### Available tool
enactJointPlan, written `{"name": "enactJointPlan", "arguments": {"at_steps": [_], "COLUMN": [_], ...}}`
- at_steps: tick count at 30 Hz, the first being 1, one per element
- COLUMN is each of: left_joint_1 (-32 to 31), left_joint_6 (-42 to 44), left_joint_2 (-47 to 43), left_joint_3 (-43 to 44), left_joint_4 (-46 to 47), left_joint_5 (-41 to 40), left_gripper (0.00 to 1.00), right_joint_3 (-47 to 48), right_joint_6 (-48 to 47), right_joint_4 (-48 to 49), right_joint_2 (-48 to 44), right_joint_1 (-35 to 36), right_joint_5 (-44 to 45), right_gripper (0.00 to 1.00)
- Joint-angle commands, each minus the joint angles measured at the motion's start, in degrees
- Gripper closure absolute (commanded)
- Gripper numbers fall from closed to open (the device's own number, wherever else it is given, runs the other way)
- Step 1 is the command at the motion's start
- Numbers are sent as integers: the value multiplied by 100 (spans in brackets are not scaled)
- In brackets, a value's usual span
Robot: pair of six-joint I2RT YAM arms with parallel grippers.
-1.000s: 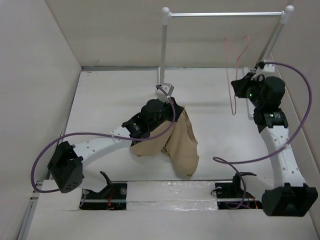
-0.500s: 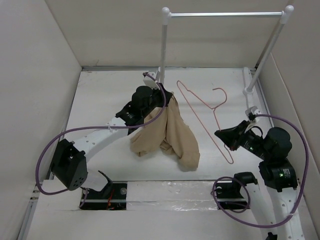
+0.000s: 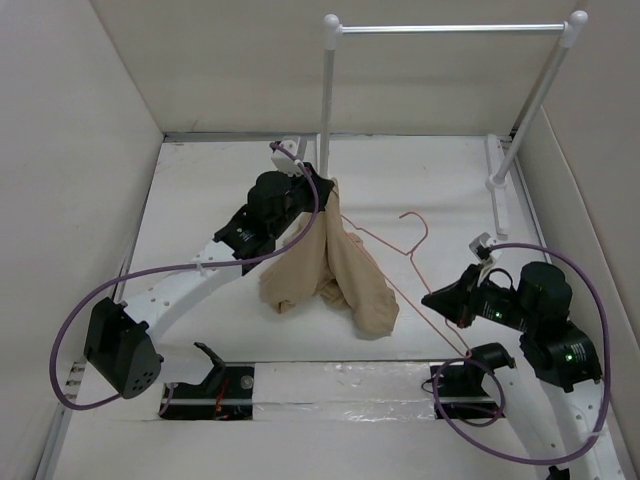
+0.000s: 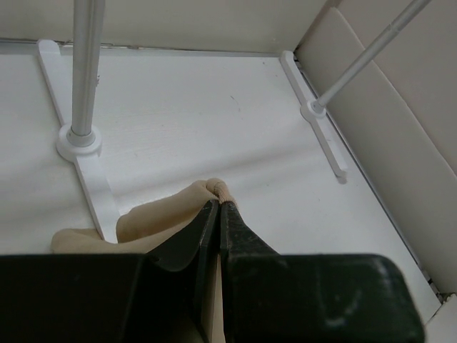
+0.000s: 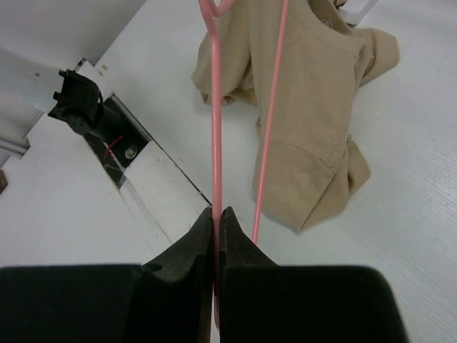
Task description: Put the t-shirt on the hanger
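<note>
The tan t-shirt (image 3: 340, 275) hangs lifted from my left gripper (image 3: 328, 186), which is shut on its top edge; its lower folds rest on the table. In the left wrist view the fabric (image 4: 214, 189) bunches at the tips of my left gripper (image 4: 218, 205). My right gripper (image 3: 432, 298) is shut on the pink wire hanger (image 3: 400, 255), held low at the right, its frame reaching left to the shirt and its hook pointing to the back. In the right wrist view the hanger (image 5: 216, 128) runs up from my right gripper (image 5: 217, 212) across the shirt (image 5: 314, 121).
The white-and-metal rack (image 3: 327, 100) stands at the back with its bar (image 3: 450, 28) overhead and feet (image 4: 86, 153) on the table. Side walls close in left and right. Black mounts (image 3: 215, 375) sit at the near edge.
My left gripper lifted the shirt up and toward the back. My right arm brought the hanger down from the rack to the near right and turned its frame toward the shirt.
</note>
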Motion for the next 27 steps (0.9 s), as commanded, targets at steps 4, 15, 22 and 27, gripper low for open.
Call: {"name": "enactJointPlan", "arguments": {"at_steps": [4, 15, 22, 27], "left_joint_1": [28, 28, 28, 28], "left_joint_6": [120, 191, 191, 270], "left_joint_2": [-184, -280, -658, -685], "left_joint_3": [139, 130, -133, -63], "left_joint_4": [72, 212, 160, -25], "left_joint_5": [-160, 60, -97, -309], "left_gripper": [100, 100, 100, 100], "right_joint_3": [639, 290, 728, 1081], "right_joint_6": [-129, 345, 179, -32], "right_joint_4": [-289, 307, 511, 124], "right_joint_2": [36, 63, 195, 213], "right_joint_1": [168, 222, 222, 222], "right_joint_5": [-76, -367, 196, 224], "right_gripper": [100, 100, 100, 100]}}
